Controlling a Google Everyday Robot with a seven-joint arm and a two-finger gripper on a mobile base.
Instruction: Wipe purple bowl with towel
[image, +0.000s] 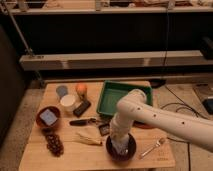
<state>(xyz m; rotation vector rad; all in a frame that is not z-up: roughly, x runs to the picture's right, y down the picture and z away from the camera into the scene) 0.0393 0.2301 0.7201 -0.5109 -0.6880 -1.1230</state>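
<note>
**One high camera, tilted down over the whole counter**

The single view looks from above and in front of the counter's (75, 156) near edge, tilted down and facing its far edge. It stands at middle range. The counter fills the lower half of the frame, its near edge runs just above the bottom border, and both far corners are in sight. Floor shows past the left and right edges, and dark shelving (100, 61) fills the upper half beyond the far edge. The arm (165, 119) enters from the frame's right side, over the middle of the counter's right edge. The claw (120, 143) sits down in the purple bowl (131, 146) by the middle of the near edge.
</note>
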